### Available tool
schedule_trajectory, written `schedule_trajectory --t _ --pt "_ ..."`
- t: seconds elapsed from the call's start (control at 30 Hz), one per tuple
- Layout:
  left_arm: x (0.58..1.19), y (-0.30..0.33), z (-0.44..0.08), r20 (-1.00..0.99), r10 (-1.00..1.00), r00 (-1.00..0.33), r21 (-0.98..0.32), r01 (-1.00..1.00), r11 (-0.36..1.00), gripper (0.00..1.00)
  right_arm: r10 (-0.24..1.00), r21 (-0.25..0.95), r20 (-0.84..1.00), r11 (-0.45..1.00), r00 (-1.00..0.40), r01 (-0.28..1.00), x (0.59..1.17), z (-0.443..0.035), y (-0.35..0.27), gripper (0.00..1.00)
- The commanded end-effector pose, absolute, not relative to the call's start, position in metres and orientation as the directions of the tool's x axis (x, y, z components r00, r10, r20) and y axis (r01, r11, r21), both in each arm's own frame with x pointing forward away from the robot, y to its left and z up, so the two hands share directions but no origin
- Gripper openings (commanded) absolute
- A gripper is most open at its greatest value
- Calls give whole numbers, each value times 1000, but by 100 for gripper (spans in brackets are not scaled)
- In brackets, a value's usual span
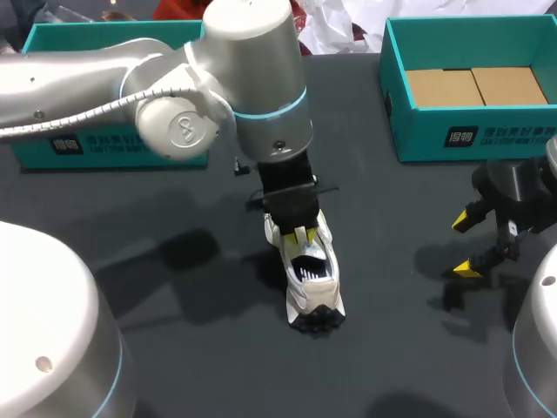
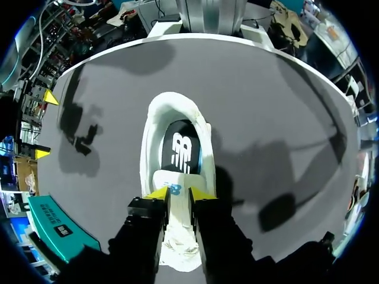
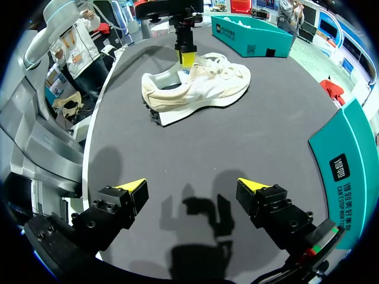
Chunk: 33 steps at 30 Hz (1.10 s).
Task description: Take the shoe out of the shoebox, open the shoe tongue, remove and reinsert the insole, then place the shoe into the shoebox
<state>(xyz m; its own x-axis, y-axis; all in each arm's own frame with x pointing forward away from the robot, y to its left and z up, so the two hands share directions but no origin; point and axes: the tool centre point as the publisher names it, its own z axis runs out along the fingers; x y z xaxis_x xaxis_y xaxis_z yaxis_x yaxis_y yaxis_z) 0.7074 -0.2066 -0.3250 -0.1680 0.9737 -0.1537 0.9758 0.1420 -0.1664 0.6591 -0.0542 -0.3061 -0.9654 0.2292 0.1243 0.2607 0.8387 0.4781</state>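
Dark grey table [image 1: 392,218], matte, shadows across it

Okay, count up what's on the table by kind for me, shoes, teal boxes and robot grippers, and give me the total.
Shoes: 1, the white shoe in the middle.
Teal boxes: 2, the left box and the right box.
Grippers: 2, the left gripper at the shoe's tongue and the right gripper open over bare table.
Total: 5
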Motion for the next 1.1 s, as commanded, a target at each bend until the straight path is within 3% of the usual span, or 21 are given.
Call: schedule_trajectory --t 0.03,0.23,0.6,0.73,0.77,0.8,0.87,1.1 --pt "704 -217 -351 -131 977 -169 -186 972 143 20 231 476 121 840 -965 261 657 -306 -54 100" --pt "700 -215 -350 -134 975 -174 -183 972 149 23 231 476 121 840 -965 261 657 -306 -54 100" --pt "698 -195 -272 -209 957 -202 -147 974 173 34 231 476 121 840 -965 261 657 -306 -54 100" --pt "699 -191 -253 -168 940 -298 -184 946 267 60 231 476 121 840 -965 261 657 -306 -54 100" --pt "700 -191 -249 -145 927 -347 -215 925 313 76 231 476 121 840 -965 261 657 -306 -54 100" --pt "699 -189 -245 -127 918 -376 -227 912 342 100 231 476 121 840 -965 261 657 -306 -54 100" --pt "696 -185 -237 -110 906 -408 -83 912 401 100 231 476 121 840 -965 261 657 -306 -54 100" --pt "696 -185 -237 -110 906 -408 -83 912 401 100 231 476 121 840 -965 261 657 -306 -54 100"
